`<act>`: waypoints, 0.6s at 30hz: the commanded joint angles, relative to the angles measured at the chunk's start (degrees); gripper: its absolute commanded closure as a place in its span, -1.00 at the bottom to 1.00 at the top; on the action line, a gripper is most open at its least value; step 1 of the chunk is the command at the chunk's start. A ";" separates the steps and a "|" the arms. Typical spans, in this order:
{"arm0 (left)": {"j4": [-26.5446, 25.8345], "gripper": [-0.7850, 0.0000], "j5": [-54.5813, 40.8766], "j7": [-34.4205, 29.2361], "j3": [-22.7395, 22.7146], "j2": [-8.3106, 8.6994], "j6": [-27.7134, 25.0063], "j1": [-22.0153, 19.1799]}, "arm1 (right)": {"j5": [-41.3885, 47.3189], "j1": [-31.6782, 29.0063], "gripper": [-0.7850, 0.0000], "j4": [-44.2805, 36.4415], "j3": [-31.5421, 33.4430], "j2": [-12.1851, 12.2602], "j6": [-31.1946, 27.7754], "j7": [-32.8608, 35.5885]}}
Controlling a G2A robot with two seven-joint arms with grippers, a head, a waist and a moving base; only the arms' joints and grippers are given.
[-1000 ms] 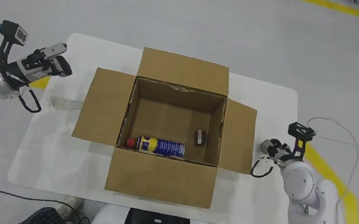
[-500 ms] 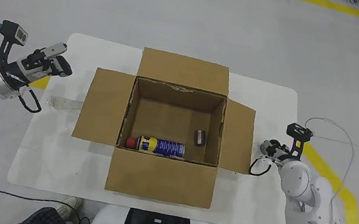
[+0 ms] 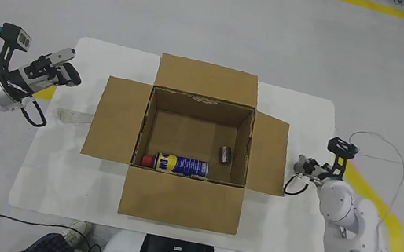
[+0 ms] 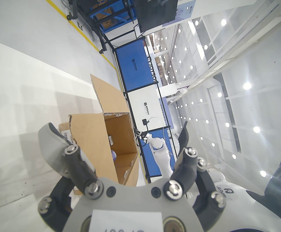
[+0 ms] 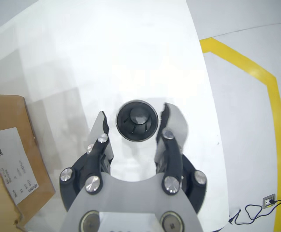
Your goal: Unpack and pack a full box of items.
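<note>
**Right pincer straddles a black-capped item beside the box**

At the right edge of the surface (image 3: 306, 119), just off the open flap of the cardboard box (image 3: 182, 200), the right pincer (image 3: 303, 167) has barely shifted over the last second. Its wrist drew in toward the flap, then swung back out. The left pincer (image 3: 63, 72) has not stirred. The blue-and-yellow spray can (image 3: 180, 165) and the small metal can (image 3: 224, 154) lie in the box as before. To my eye the unpacking is partway through, with those two still to come out.

From above, whatever sits under the right wrist is too small to make out. The right wrist view settles it: a black round-capped item (image 5: 137, 123) stands on the surface between the spread fingers (image 5: 101, 125), and neither finger touches it. Whether it was just set down or is about to be taken, I cannot say. The left wrist view shows that arm's own pincer spread wide and empty, facing the box's side.
</note>
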 commanded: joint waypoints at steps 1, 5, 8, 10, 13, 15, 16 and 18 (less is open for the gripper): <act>0.00 -1.00 0.00 0.00 0.00 0.00 0.00 0.00 | -0.46 -0.31 -1.00 -1.23 0.38 0.05 0.31 -0.17; 0.00 -1.00 0.00 0.00 0.00 0.00 0.00 0.00 | -1.36 -1.29 -1.00 -4.81 1.36 0.18 0.65 -0.47; 0.00 -1.00 0.00 0.00 0.00 0.00 0.00 0.00 | -2.39 -1.96 -1.00 -8.13 1.88 0.28 0.77 -0.30; 0.00 -1.00 0.00 0.00 0.00 0.00 0.00 0.00 | -3.25 -2.54 -1.00 -10.83 2.03 0.34 0.80 -0.08; 0.00 -1.00 0.00 0.00 0.00 0.00 0.00 0.00 | -4.57 -3.60 -1.00 -15.05 2.08 0.39 0.91 0.38; 0.00 -1.00 0.00 0.00 0.00 0.00 0.00 0.00 | -4.84 -4.31 -1.00 -17.89 1.99 0.40 0.77 0.72; 0.00 -1.00 0.00 0.00 0.00 0.00 0.00 0.00 | -4.82 -4.62 -1.00 -19.49 1.85 0.40 0.34 0.93; 0.00 -1.00 0.00 0.00 0.00 0.00 0.00 0.00 | -4.10 -5.25 -1.00 -22.40 1.44 0.39 -0.83 1.43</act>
